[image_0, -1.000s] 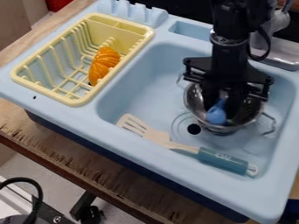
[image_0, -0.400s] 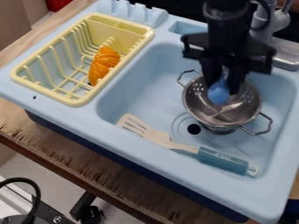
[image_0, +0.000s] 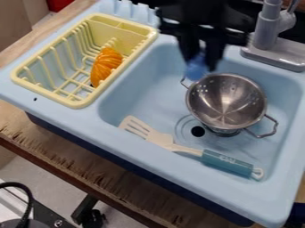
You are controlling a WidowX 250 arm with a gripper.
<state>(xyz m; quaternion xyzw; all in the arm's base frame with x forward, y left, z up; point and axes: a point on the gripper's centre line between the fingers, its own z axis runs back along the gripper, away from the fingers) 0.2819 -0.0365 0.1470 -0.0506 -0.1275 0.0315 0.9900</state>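
Blue object point(image_0: 196, 70), blurred, is clamped between the 2 fingers of the black gripper point(image_0: 201, 57), up over the back of the light blue sink point(image_0: 140, 100), near the upper left side of the metal colander point(image_0: 224, 104) in view. Colander sits upright in the basin, 2 wire handles on opposite sides. Spatula point(image_0: 229, 164), cream slotted head, teal handle, lies in front of it, near the round drain hole point(image_0: 198, 131). Yellow dish rack point(image_0: 76, 103) at left has 1 orange ridged item point(image_0: 106, 66) inside. Grey faucet point(image_0: 268, 29) stands behind, at right.
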